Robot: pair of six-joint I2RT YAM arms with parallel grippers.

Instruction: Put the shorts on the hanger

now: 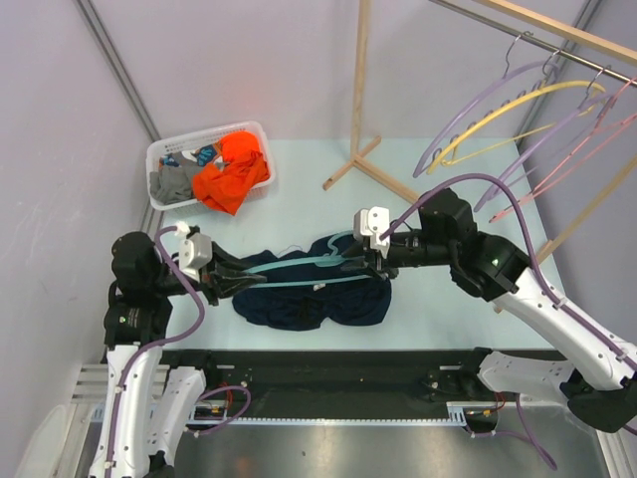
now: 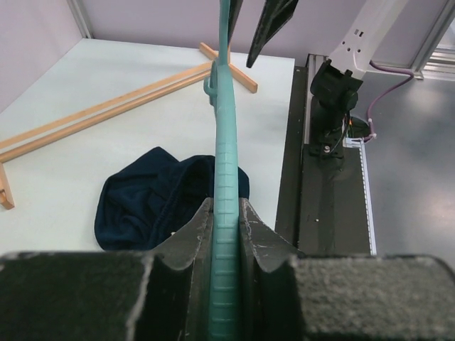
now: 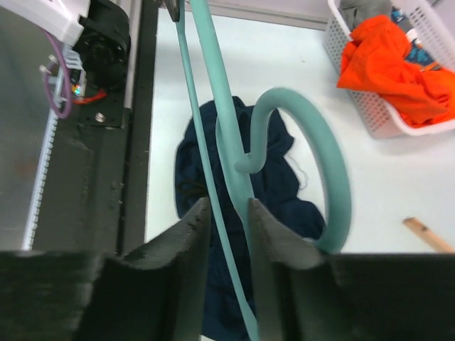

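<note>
The teal hanger (image 1: 299, 276) hangs level above the table, held between my two arms. My left gripper (image 1: 234, 277) is shut on one end of it; in the left wrist view the teal bar (image 2: 226, 163) is pinched tight between both fingers of that gripper (image 2: 226, 213). My right gripper (image 1: 363, 261) straddles the hanger's arm just below the hook (image 3: 334, 163). Its jaws (image 3: 227, 204) are narrow, with a gap still showing on one side. The navy shorts (image 1: 309, 304) lie crumpled on the table under the hanger, also seen as shorts (image 2: 142, 206) and shorts (image 3: 284, 185).
A white basket (image 1: 164, 159) holding an orange garment (image 1: 231, 171) and grey clothing sits at the back left. A wooden rack post (image 1: 360, 80) stands behind, with purple, yellow and pink hangers (image 1: 478, 110) on its rail at the right. The table's black near edge (image 1: 328, 363) runs below the shorts.
</note>
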